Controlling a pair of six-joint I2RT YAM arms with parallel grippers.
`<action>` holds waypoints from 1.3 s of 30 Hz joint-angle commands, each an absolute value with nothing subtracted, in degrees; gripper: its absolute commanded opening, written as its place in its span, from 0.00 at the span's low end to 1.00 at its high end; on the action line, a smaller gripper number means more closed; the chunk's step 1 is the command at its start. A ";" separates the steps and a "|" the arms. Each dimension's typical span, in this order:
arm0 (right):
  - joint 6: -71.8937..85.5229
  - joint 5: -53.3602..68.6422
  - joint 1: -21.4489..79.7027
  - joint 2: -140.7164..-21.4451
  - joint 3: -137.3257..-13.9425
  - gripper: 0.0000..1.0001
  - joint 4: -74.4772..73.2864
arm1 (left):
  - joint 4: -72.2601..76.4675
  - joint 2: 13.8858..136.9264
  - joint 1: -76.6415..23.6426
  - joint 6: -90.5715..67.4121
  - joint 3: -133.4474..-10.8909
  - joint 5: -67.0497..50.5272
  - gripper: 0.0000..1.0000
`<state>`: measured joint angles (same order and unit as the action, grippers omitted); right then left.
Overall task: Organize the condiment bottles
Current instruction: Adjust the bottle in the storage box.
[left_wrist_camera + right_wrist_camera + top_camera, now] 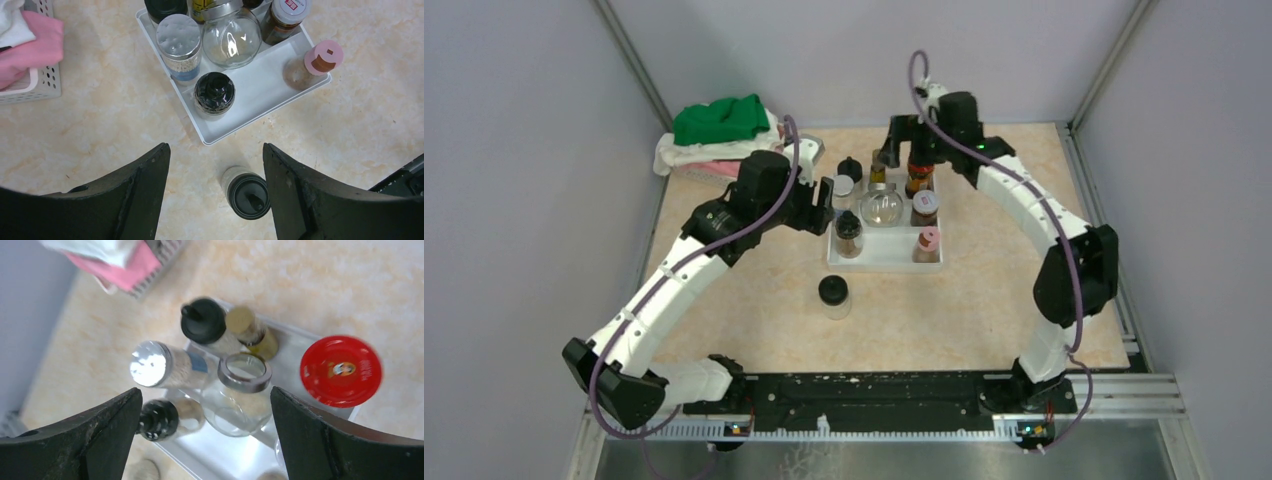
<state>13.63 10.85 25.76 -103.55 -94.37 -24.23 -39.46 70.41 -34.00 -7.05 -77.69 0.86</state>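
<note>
White plastic, the stepped tray (pixel 886 250) holds eight condiment bottles (pixel 179 47): a round clear jar (pixel 883 207) in the middle, with others capped black, silver, red and pink around it. A ninth one, the black-capped jar (pixel 833 294), stands alone on the beige marbled table (pixel 984 300), near the tray's front. The right wrist view is blurred and the labels are unreadable. Both claws are wide open and empty: the left claw (pixel 215 150) beside the tray, the right claw (pixel 205 392) above its back row.

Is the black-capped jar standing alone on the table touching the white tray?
Apart. The left wrist view shows a strip of bare table between the lone black-capped jar and the near corner of the white tray; the top view agrees.
</note>
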 commanded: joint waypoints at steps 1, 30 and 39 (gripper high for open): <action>26.95 31.29 17.03 -98.07 -90.69 0.99 -10.14 | -39.19 66.75 -34.11 -8.04 -78.05 0.30 0.75; 18.70 -13.58 34.83 -125.90 -128.69 0.74 -53.62 | -40.17 64.67 -34.19 -7.56 -76.81 -3.61 0.75; 19.72 -11.48 34.71 -126.69 -124.21 0.70 -50.81 | -39.99 64.51 -34.24 -7.47 -76.20 -3.61 0.75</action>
